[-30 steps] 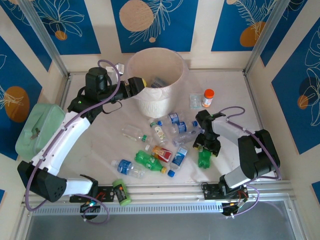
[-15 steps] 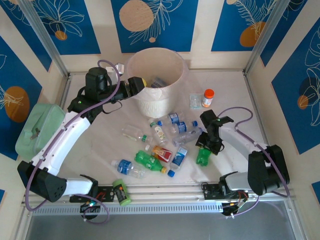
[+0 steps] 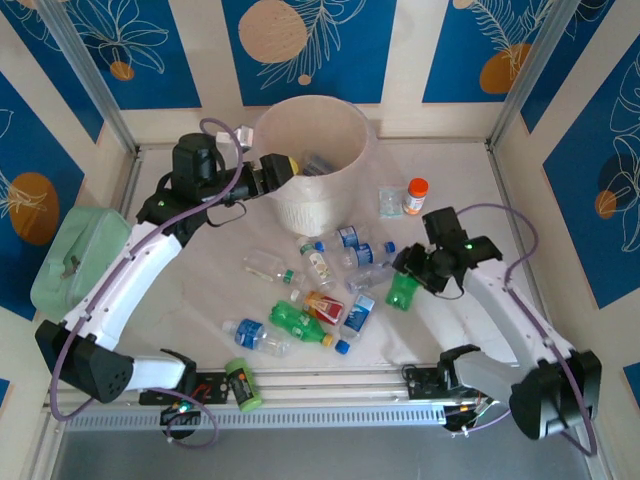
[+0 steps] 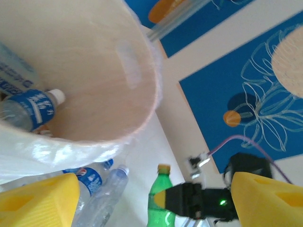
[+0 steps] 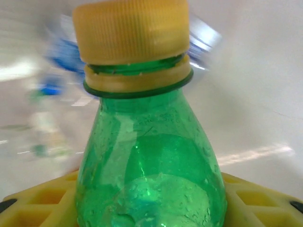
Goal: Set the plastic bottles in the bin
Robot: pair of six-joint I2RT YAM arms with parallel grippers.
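- green bottle (image 5: 151, 161): translucent plastic, glossy, smooth; droplets beaded on inner wall
- cap (image 5: 132, 28) of that bottle: opaque yellow plastic, matt, finely ribbed side
- right fingers (image 5: 42, 201): yellow plastic, matt, moulded grid recesses
- bin (image 4: 94, 71): inner wall smooth, matt, cream; outer wall ribbed in top view
- liner (image 4: 52, 151): thin film, glossy, crinkled at rim
- clear bottles (image 3: 360, 257) at 6 o'clock of bin: shiny plastic, glossy printed labels
- surface (image 3: 200, 290): white, matt
- corner rails (image 3: 90, 80): pale brushed metal
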